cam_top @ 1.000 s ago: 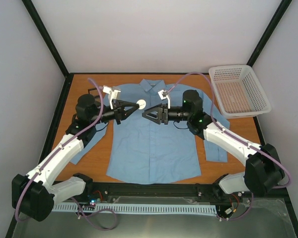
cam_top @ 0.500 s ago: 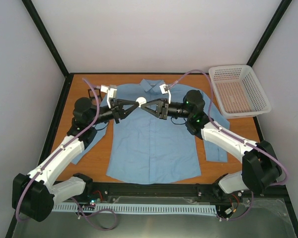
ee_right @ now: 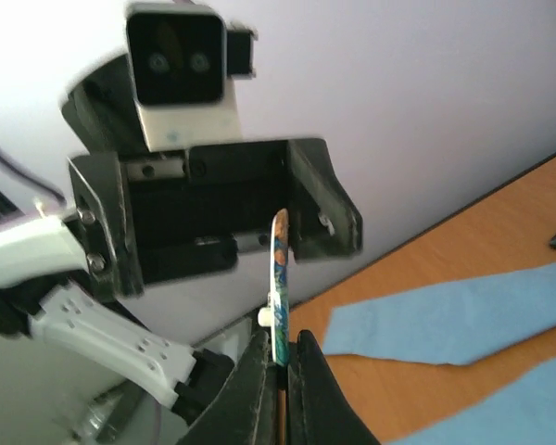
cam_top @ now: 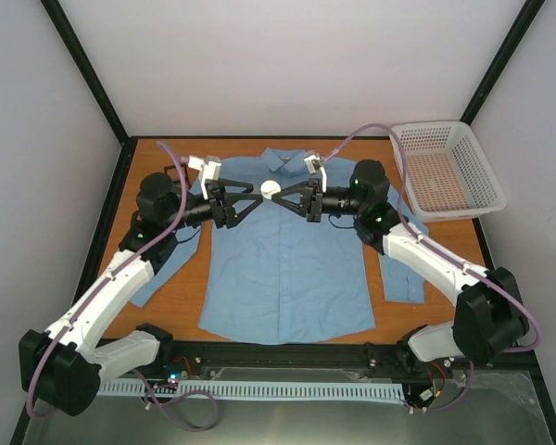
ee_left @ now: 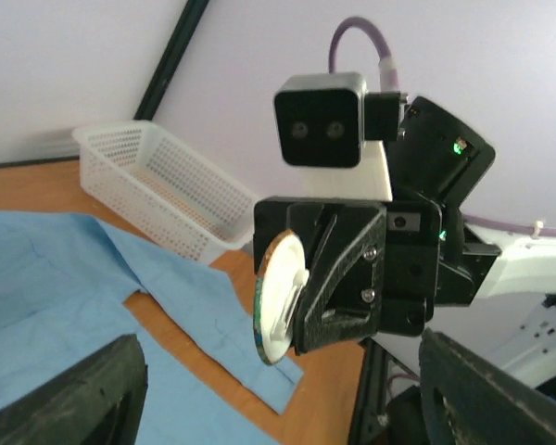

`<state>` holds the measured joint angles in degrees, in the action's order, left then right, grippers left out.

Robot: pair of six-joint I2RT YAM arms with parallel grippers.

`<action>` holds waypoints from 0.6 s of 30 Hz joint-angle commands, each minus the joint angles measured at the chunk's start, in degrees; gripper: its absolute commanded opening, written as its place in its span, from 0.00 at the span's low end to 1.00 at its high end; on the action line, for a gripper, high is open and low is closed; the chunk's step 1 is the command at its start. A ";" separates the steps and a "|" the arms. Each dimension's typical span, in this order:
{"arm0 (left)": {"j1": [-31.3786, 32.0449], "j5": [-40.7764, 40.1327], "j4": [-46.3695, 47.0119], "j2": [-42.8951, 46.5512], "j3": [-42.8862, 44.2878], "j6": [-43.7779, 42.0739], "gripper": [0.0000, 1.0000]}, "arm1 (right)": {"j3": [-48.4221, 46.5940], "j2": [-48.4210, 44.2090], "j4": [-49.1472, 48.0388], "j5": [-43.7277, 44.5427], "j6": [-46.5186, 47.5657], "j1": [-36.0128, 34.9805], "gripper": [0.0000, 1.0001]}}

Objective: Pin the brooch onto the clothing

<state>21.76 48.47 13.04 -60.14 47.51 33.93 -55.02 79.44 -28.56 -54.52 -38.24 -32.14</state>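
Gripping the brooch [ee_right: 278, 269] by its rim, the right gripper [ee_right: 280, 345] held it on edge above the shirt [cam_top: 287, 269] near its collar, white back facing the front, edge toward the left gripper [cam_top: 252, 197], spread wide just opposite.

Wooden table [cam_top: 167, 278], pale walls [cam_top: 278, 65], black corner posts [cam_top: 88, 69], even light
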 commanded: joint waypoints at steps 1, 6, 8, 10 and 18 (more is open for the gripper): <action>-0.92 -2.29 -16.26 -0.17 8.75 -10.77 0.84 | -8.20 -0.96 27.09 -12.35 23.86 3.59 0.03; -1.66 9.74 -28.92 -7.95 17.25 -19.86 0.88 | -20.13 3.11 62.06 -17.91 49.79 3.46 0.03; -1.52 13.96 -35.31 -11.86 19.97 -24.48 0.81 | -20.78 3.83 63.52 -18.44 50.95 3.27 0.03; -1.37 15.50 -37.00 -13.01 20.70 -25.94 0.73 | -20.88 4.04 63.89 -18.22 51.41 3.10 0.03; -0.44 17.79 -36.52 -13.43 19.89 -25.73 0.48 | -21.44 4.68 64.79 -16.63 52.02 2.92 0.03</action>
<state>20.69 63.42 -20.34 -73.63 66.15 11.33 -75.18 84.60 34.89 -69.95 11.68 -28.80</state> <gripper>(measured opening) 0.483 0.030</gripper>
